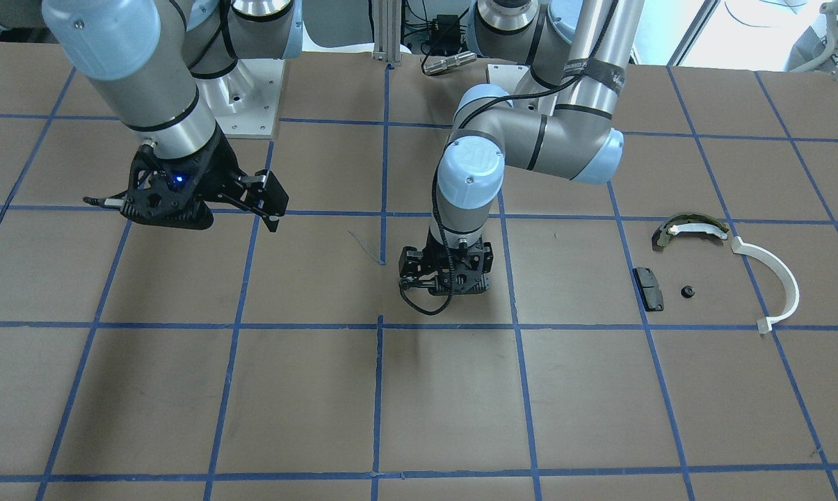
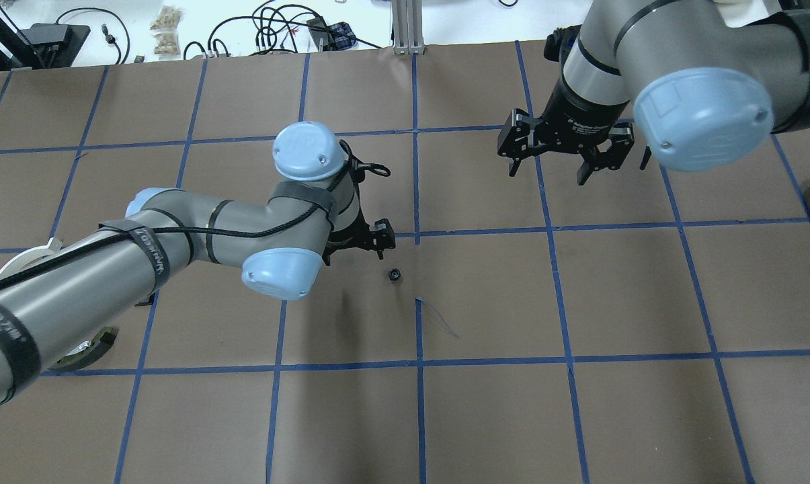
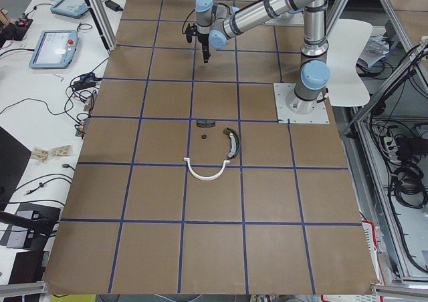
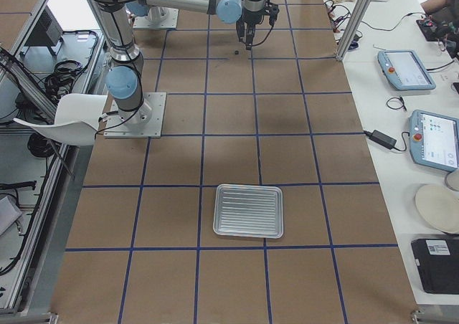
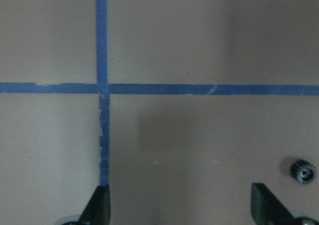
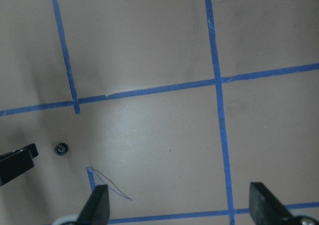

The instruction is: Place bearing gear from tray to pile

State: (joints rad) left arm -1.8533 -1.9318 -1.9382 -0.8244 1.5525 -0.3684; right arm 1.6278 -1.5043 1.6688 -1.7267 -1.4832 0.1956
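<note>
Black gear [image 5: 303, 171] lying just outside left gripper's [image 5: 182, 205] spread jaws, seemingly staged mid-table for pickup toward pile [image 1: 648, 289]; right gripper [image 6: 177, 205] likewise spread, empty, well apart.

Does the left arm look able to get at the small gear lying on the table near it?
Probably yes. The gear lies alone on the bare table, just to one side of the open left gripper and outside its jaws. Nothing stands between them, though a small sideways shift seems needed.
</note>
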